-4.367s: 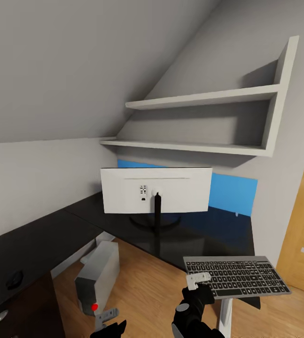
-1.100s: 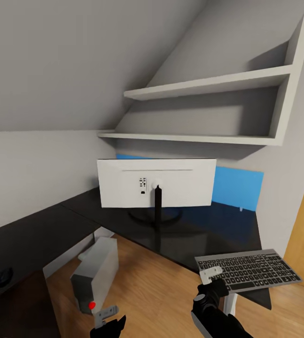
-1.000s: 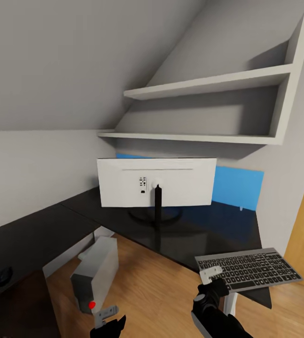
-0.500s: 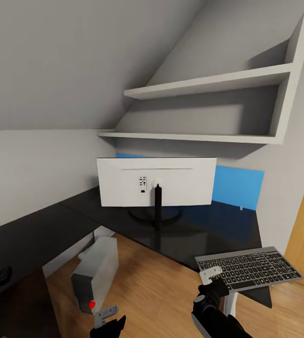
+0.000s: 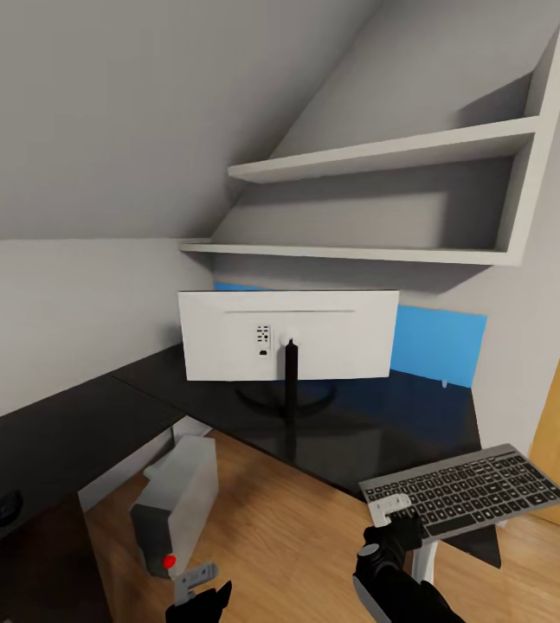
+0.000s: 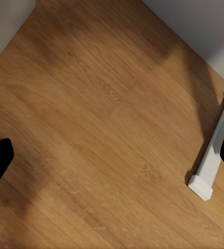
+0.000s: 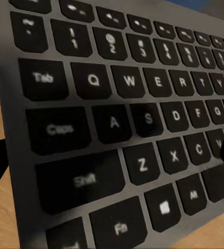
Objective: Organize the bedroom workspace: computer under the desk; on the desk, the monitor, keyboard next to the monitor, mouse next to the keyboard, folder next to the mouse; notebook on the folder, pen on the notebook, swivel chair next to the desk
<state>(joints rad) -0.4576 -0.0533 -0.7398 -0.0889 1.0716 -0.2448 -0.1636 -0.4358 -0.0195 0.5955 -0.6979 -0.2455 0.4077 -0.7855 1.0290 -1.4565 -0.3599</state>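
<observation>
Spanning the corner, the black desk (image 5: 98,424) carried the monitor (image 5: 288,336), white back showing, at 12 o'clock. The computer (image 5: 176,510) stood upright on the wood floor (image 5: 280,536) under the desk at 8 o'clock. The keyboard (image 5: 466,491) sat at 4 o'clock, tilted above the desk edge, clamped at its near left end by the right gripper (image 5: 389,509). The left gripper (image 5: 195,580) hung at 6 o'clock, fingers spread, holding nothing.

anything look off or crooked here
Yes: the keyboard, pinched at one end by the right gripper, slants up, jutting past the desk edge.
</observation>
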